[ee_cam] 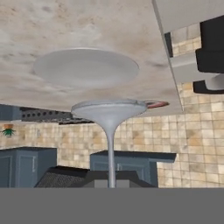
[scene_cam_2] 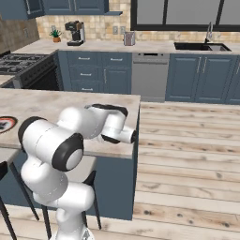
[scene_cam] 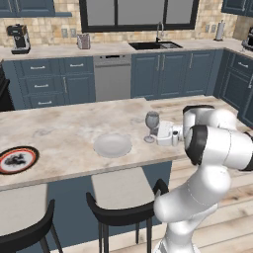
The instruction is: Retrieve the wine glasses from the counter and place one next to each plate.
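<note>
We see a wine glass (scene_cam: pixel 151 125) held upright above the tabletop (scene_cam: pixel 64 136), just beside the plain pale plate (scene_cam: pixel 112 145), on that plate's right in the left base view. In the hand view the scene reads upside down: the glass's round foot (ee_cam: pixel 108 109) hangs clear of the marble surface and the thin stem (ee_cam: pixel 111 157) runs down to the bottom edge, between where the gripper tips should be. The gripper (scene_cam: pixel 160 132) sits right at the glass, with the white hand body beside it. We take it to be pinched narrow on the stem, though the tips themselves are hidden from us.

The patterned plate (scene_cam: pixel 17 159) with the red-orange rim lies well apart at the far left of the tabletop, and we see no glass beside it.

We judge the step in hand to be setting this glass down next to the pale plate. To do it well, we would keep the stem vertical, make sure the foot lies flat on the stone, open the gripper gently, and back away without brushing the bowl or nudging the plate.

We can read no brand, label or writing anywhere; the coffee machine (scene_cam: pixel 20 38) on the back counter is too small to show any
</note>
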Robot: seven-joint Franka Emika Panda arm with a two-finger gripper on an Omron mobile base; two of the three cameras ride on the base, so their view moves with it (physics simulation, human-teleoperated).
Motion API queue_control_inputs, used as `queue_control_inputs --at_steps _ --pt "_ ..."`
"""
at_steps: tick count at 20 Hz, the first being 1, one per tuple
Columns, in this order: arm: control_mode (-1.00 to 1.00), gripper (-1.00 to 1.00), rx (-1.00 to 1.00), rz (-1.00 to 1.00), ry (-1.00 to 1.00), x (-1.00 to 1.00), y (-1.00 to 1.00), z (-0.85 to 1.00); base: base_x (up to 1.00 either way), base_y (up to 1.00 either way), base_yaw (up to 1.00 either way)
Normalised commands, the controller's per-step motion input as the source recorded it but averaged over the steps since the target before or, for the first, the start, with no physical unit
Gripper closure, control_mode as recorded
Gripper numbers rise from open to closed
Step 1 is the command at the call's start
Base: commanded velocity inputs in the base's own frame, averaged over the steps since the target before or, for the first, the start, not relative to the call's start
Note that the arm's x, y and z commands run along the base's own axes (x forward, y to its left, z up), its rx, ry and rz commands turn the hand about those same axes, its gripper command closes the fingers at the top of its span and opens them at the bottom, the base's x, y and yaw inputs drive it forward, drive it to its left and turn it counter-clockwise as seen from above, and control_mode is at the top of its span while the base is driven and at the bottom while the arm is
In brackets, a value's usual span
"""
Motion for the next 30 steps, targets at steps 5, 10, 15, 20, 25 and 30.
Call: queue_control_inputs --at_steps 5,10,15,20,25,30 --pt "-1.00 1.00 0.00 0.00 0.00 0.00 0.00 -0.22 0.00 0.00 0.00" --pt "-1.00 1.00 0.00 0.00 0.00 0.04 0.00 -0.24 0.00 0.00 0.00" --pt "-1.00 1.00 0.00 0.00 0.00 0.14 0.00 -0.12 0.00 0.00 0.00" --pt "-1.00 1.00 0.00 0.00 0.00 0.22 0.00 -0.03 0.00 0.00 0.00" --pt "-1.00 1.00 0.00 0.00 0.00 0.24 0.00 0.00 0.00 0.00 0.00" --pt "-1.00 1.00 0.00 0.00 -0.01 0.18 0.00 0.00 0.00 0.00 0.00"
